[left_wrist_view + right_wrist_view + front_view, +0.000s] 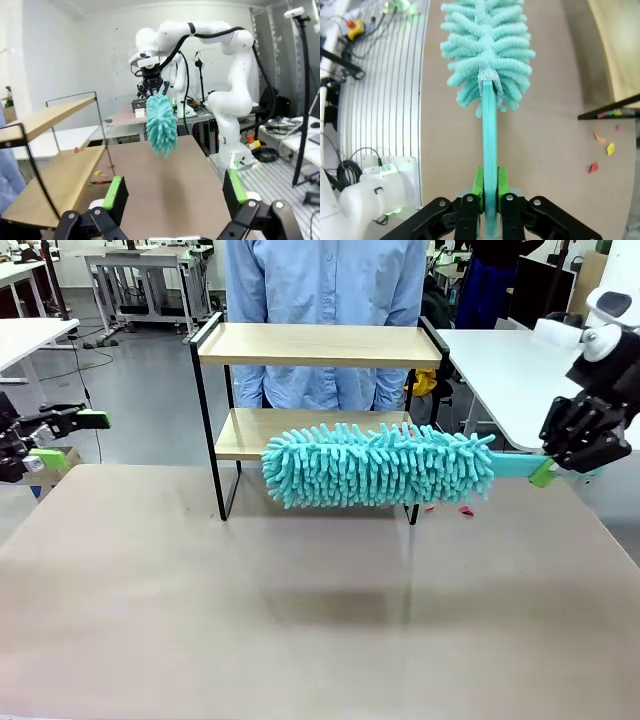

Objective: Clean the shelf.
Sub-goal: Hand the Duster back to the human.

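Shelf (318, 345), a small two-tier rack of light wooden boards in a thin black metal frame, stands at 12 o'clock on the beige worktop (300, 600), toward its far edge. A person in a light blue shirt (325, 285) stands directly behind it.

Right gripper (545, 472), at 3 o'clock in the front view, has its fingers closed on the flat teal handle of a fluffy turquoise microfibre duster (378, 464). The duster lies level, its head stretched across the front of the shelf's lower board, above the worktop. In the right wrist view the handle runs straight up between the green pads (478, 184) into the shaggy head (487, 47).

Small scraps of coloured paper (603, 150), red, pink and yellow, lie on the worktop near the shelf's right leg; a few more sit on the lower board (76, 149) in the left wrist view.

Left gripper (62, 440) hovers at 9 o'clock, beyond the worktop's left edge, fingers spread wide and holding nothing. Its green pads (113, 192) show well apart in the left wrist view.
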You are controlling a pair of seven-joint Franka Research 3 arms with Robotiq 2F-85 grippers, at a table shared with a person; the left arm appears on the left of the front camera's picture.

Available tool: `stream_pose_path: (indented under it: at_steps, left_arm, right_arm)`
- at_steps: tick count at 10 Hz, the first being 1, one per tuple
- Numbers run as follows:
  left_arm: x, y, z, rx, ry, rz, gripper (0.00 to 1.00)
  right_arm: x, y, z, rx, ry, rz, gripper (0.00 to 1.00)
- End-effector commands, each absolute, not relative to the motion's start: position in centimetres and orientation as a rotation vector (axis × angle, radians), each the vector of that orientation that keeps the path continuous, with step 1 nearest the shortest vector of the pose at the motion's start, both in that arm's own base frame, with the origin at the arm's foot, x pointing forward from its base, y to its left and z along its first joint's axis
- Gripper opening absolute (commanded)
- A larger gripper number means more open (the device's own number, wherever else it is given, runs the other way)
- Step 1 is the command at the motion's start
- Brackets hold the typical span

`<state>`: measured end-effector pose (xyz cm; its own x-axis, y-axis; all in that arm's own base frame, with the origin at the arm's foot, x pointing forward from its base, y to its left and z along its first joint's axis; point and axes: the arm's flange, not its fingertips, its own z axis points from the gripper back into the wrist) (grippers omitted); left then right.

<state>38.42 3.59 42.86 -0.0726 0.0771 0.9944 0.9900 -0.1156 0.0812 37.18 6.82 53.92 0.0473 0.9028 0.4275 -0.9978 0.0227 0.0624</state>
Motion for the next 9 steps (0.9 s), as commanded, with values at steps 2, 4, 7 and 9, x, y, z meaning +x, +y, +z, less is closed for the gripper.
stream_pose_path:
  at_steps: [2,4,7,9]
  left_arm:
    - [38.4,3.6,42.9,-1.314,-1.262,-1.32,1.0]
    - [38.4,3.6,42.9,-1.314,-1.262,-1.32,1.0]
    - [37.5,0.3,43.5,-1.282,-1.234,-1.314,1.0]
    - [36.1,-4.3,44.9,-1.251,-1.25,-1.342,1.0]
  right_arm:
    - [37.2,6.8,53.9,0.39,-0.302,1.506,0.13]
    - [37.2,6.8,53.9,0.39,-0.302,1.506,0.13]
    - [37.2,6.8,53.9,0.39,-0.302,1.506,0.13]
    - [37.2,6.8,53.9,0.39,-0.302,1.506,0.13]
